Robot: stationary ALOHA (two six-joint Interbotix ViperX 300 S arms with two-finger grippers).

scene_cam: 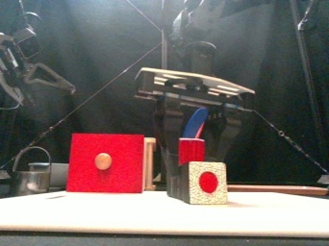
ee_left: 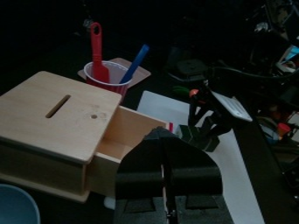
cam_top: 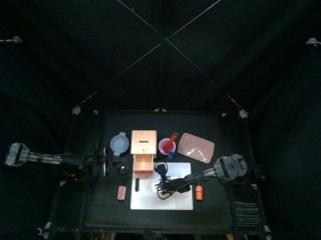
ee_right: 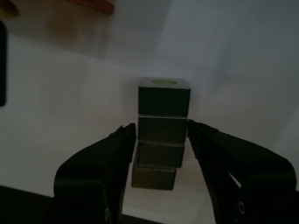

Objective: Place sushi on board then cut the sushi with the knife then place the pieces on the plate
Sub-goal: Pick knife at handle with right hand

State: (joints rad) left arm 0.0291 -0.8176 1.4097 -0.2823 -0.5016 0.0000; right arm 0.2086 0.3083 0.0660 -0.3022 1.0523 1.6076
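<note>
A sushi roll (ee_right: pixel 160 131) of dark green blocks lies on the white board (cam_top: pixel 138 202). Its speckled end with a red centre (scene_cam: pixel 206 183) faces the front. My right gripper (ee_right: pixel 162 147) is open and low over the board, one jaw on each side of the roll's near blocks; in the top view it (cam_top: pixel 167 183) reaches in from the right. The red cup (cam_top: pixel 167 145) holds a blue knife (scene_cam: pixel 195 123) and a red spatula (ee_left: pixel 96 48). The pink plate (cam_top: pixel 198 146) lies at the back right. My left gripper (ee_left: pixel 167 166) is shut on nothing, near the box.
The wooden box (cam_top: pixel 145 142) stands behind the board with its drawer pulled out, red front (scene_cam: pixel 106 163) forward. A blue-grey bowl (cam_top: pixel 119 143) sits left of the box. Two small orange-red toys (cam_top: pixel 122 192) (cam_top: pixel 198 192) lie near the board's side edges.
</note>
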